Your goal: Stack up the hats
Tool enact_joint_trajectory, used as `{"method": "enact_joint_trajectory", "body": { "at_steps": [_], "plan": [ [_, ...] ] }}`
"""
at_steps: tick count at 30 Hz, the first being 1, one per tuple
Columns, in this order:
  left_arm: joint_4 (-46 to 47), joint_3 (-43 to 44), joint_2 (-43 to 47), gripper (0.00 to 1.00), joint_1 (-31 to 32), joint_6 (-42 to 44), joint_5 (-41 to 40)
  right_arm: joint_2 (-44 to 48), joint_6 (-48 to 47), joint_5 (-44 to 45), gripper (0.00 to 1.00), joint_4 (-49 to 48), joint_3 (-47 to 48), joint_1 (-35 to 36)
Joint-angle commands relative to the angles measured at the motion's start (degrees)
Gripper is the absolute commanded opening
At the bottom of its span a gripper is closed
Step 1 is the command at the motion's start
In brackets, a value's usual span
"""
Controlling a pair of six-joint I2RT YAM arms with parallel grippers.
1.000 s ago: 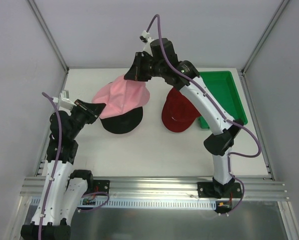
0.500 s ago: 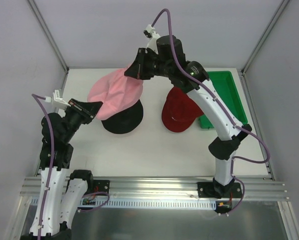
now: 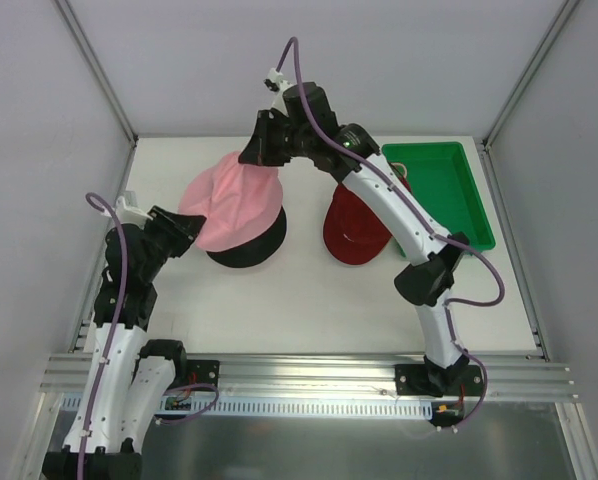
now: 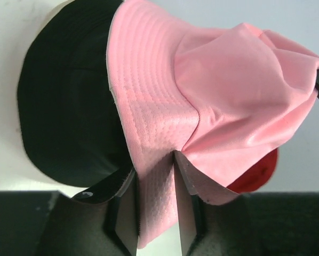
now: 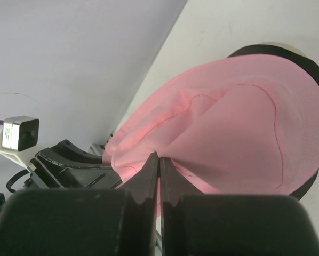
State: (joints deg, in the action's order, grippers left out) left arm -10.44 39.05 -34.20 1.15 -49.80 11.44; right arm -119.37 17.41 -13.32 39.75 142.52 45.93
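Observation:
The pink hat (image 3: 237,200) hangs stretched between both grippers over the black hat (image 3: 249,245) on the table. My left gripper (image 3: 193,229) is opening on the pink hat's near-left brim; in the left wrist view (image 4: 157,160) the brim runs between the fingers. My right gripper (image 3: 260,152) is shut on the far edge, pinching the fabric in the right wrist view (image 5: 159,159). The black hat also shows under the pink one in both wrist views (image 4: 69,106) (image 5: 314,69). The red cap (image 3: 354,235) lies to the right. The tan cap and cream bucket hat are hidden.
A green tray (image 3: 449,185) stands at the back right, with the red cap's far edge against it. Grey walls close the left, back and right sides. The right arm (image 3: 399,215) reaches across above the red cap.
Both grippers have carried the pink hat a little toward the front and lower, so it now covers more of the black hat. The right wrist has swung left.

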Motion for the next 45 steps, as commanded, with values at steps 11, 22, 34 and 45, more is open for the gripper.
{"method": "enact_joint_trajectory", "body": {
  "at_steps": [11, 22, 34, 45],
  "plan": [
    [0.7, -7.4, -1.4, 0.62, 0.1, 3.8, -5.3, -0.3, -0.3, -2.1, 0.0, -3.2, -1.0, -0.8],
    [1.6, -7.0, -0.3, 0.67, -0.8, 4.7, -8.1, 0.1, -3.4, -1.8, 0.0, -1.1, -3.4, 0.6],
    [1.3, -4.9, -0.8, 0.68, -2.8, 5.3, -9.1, 0.2, -4.1, -1.2, 0.01, -1.7, -3.8, 0.9],
    [9.9, -4.8, -8.6, 0.62, -14.2, 1.3, 4.8, 0.1, -5.2, -1.1, 0.02, -0.8, -4.0, 1.1]
  ]
}}
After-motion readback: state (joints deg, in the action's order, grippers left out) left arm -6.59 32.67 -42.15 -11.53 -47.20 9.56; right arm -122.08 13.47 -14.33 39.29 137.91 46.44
